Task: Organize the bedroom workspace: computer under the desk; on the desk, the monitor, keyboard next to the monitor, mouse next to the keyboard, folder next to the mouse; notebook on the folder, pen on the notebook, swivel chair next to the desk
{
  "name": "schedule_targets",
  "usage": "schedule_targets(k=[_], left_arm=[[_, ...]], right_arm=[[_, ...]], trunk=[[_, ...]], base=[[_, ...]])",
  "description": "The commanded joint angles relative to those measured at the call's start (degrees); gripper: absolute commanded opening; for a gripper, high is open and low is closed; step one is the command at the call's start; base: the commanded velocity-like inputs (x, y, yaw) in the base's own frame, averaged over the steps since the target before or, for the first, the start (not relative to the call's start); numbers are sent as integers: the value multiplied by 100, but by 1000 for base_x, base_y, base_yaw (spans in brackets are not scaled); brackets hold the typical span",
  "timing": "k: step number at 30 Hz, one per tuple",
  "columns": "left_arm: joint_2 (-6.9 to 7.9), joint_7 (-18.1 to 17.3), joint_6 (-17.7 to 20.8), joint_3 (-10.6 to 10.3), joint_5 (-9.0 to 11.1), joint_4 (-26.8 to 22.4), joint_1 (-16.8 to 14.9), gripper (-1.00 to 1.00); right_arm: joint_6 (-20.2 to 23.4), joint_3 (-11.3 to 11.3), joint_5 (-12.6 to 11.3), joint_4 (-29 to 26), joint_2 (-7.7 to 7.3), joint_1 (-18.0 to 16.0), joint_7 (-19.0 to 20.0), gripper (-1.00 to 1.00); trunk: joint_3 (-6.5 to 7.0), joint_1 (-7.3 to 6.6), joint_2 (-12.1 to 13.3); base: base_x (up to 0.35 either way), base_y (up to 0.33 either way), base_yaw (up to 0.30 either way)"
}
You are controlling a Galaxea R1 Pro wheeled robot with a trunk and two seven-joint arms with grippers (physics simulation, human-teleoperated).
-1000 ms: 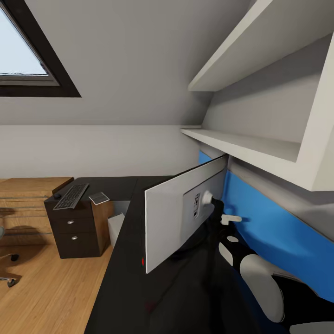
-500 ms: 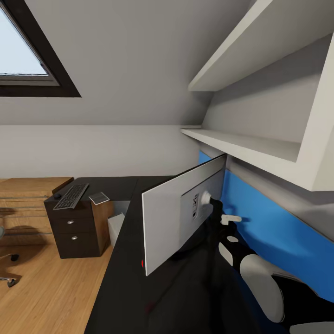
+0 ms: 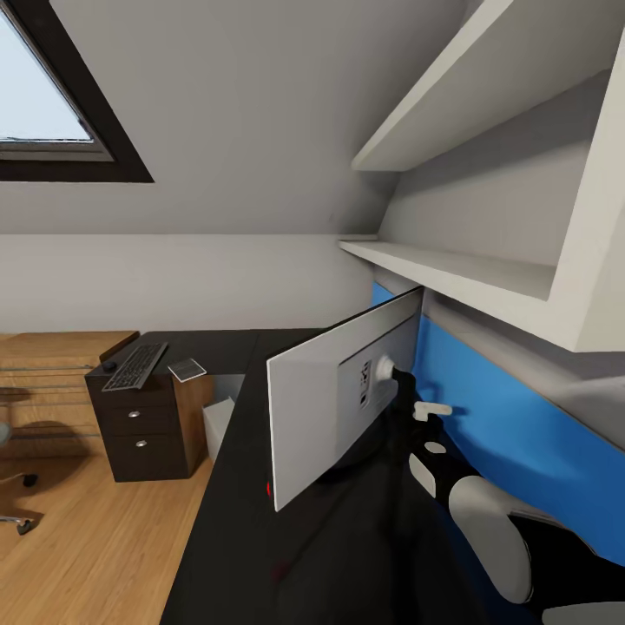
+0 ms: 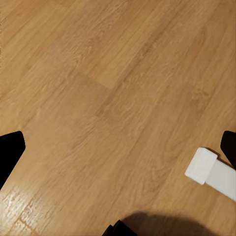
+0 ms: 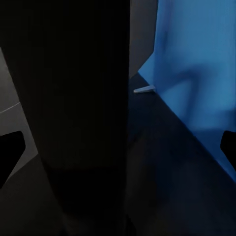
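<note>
Monitor [image 3: 321,408], centre frame, on black desk [image 3: 234,521]; my right gripper [image 5: 118,147] spread wide around its stand. Keyboard [image 3: 134,366], left, on drawer unit [image 3: 143,434].

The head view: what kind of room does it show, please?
Probably an attic bedroom or home office: a sloped ceiling with a skylight window, a long black desk carrying a monitor, and a keyboard on a drawer cabinet.

monitor [image 3: 312,408]: pale grey back | bench [image 3: 260,538]: black | wall panel [image 3: 503,425]: bright blue | floor [image 4: 118,98]: honey wood grain
</note>
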Motion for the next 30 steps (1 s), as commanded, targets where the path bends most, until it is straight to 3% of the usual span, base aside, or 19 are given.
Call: schedule_targets(k=[1,20,30], left_arm=[[8,49,-16,-49,29,-17,1,100],[7,49,-16,-47,33,-17,0,100],[-2,57,1,-55,42,-17,3,100]], right_arm=[[-15,-44,60,6,4,-5,-20,100],[-15,-43,61,6,4,-5,-20,100],[-14,-40,61,-8,9,-5,-12,100]], trunk=[[-6,1,-4],[-6,1,-4],[-6,1,-4]], base=[[0,0,0],[-214,185,0],[-287,21,0]])
